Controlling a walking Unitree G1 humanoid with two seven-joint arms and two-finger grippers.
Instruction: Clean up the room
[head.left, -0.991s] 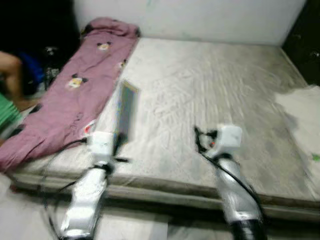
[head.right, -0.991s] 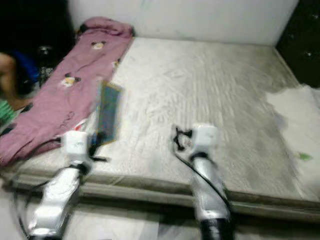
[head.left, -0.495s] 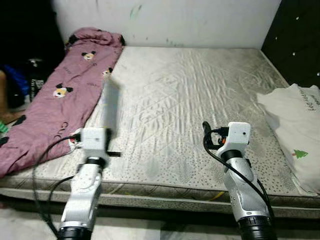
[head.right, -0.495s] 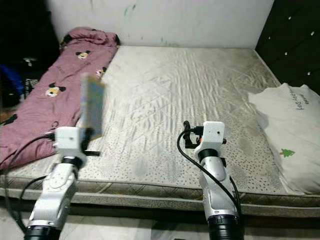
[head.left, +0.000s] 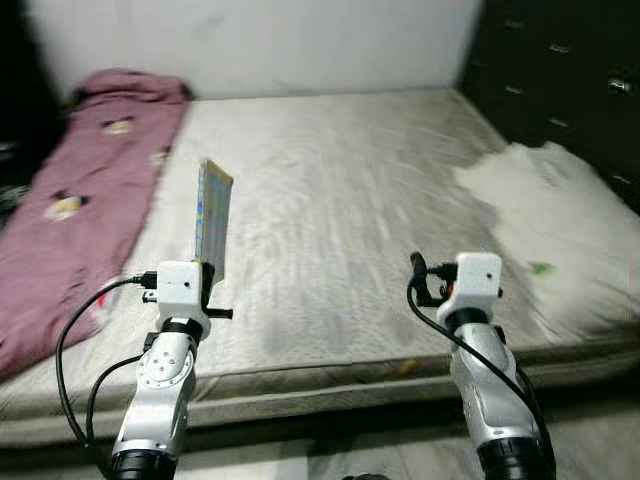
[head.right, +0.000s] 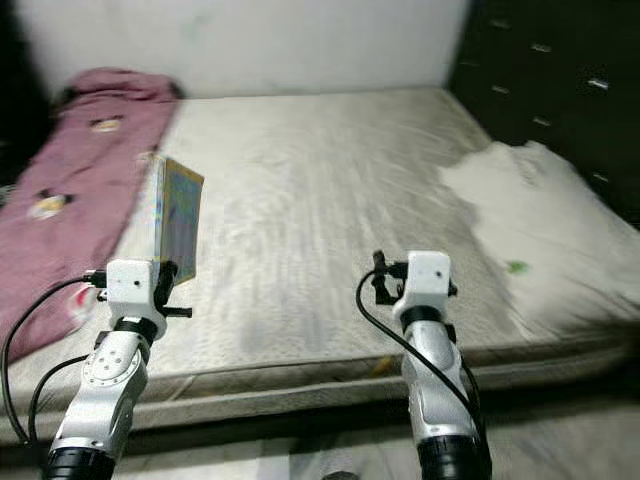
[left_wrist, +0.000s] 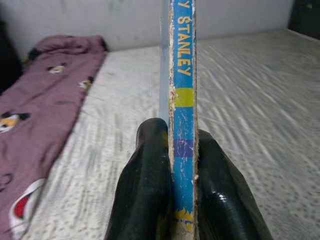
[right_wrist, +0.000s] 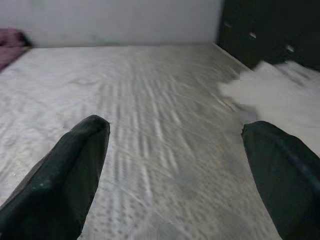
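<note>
Blanket (head.left: 70, 210) (pink, cartoon print) lies along the mattress's (head.left: 330, 200) left edge. My left gripper (left_wrist: 182, 165) pinches a thin book (head.left: 212, 222) upright by its spine, above the near edge. My right gripper (right_wrist: 175, 165) hangs spread wide, empty. Such a narrow pinch could let the book twist loose if I swing.
</note>
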